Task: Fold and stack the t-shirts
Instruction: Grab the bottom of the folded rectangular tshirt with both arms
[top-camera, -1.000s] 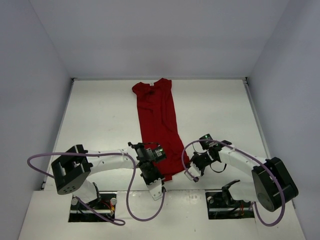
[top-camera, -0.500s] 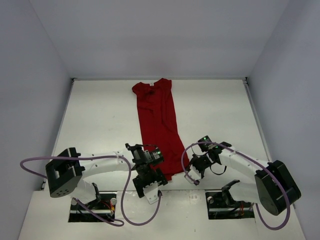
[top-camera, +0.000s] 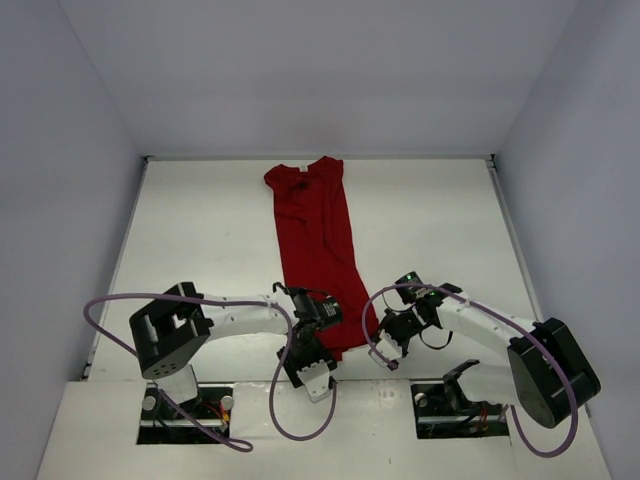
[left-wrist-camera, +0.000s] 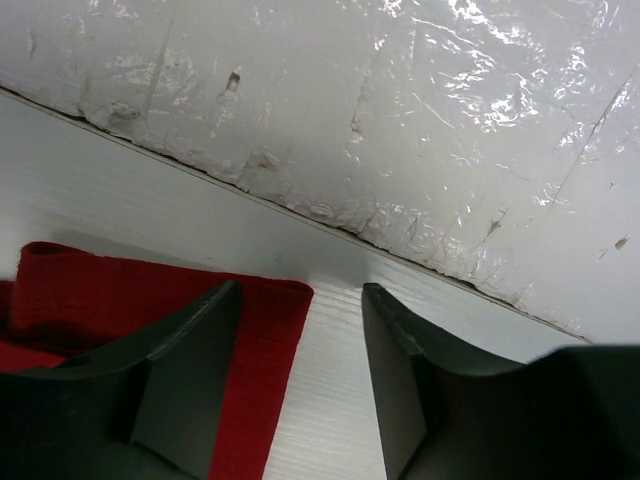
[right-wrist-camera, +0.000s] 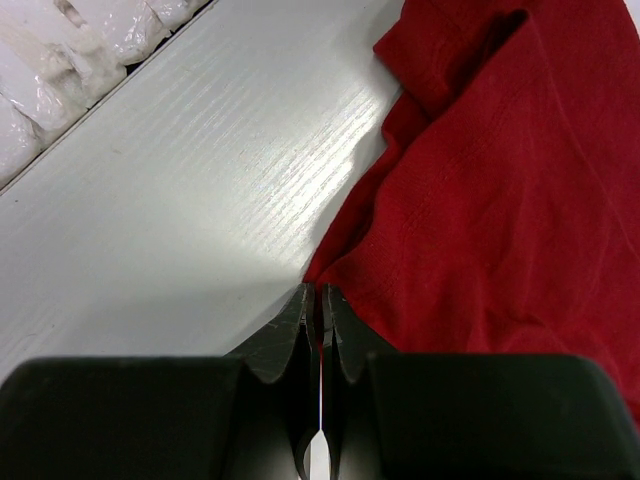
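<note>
**Red shirt (top-camera: 318, 240) looks half folded**

Left jaws stand open over its near corner. Right jaws are shut at its near edge, but I cannot tell if they pinch cloth. It lies as a long strip on the worktop (top-camera: 200, 250). Folding it short is left, I think.

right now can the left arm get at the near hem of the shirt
Probably yes: the left gripper is open right over the t-shirt hem corner, with only bare table around it.
</note>
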